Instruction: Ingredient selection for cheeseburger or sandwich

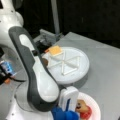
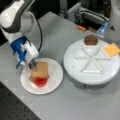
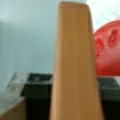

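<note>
Grey tabletop [image 2: 75, 105] carries a white plate [image 2: 56, 75] near its front edge and a divided round tray [image 2: 91, 75] beside it. On the plate, the claw [image 2: 33, 65] is closed on a toast square [image 2: 40, 70], tilted over the tomato disc [image 2: 40, 82]. Letting go askew could slide the tomato off. Patty [image 2: 90, 40] and cheese square [image 2: 111, 49] sit on the tray, well apart.

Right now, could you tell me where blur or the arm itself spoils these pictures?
In a front view the arm's body blocks much of the plate and stack; in a front view the gripper on the toast square is soft but readable, with a shadow under the divided tray; the wrist view is filled by the toast, the tomato disc blurred behind.
</note>
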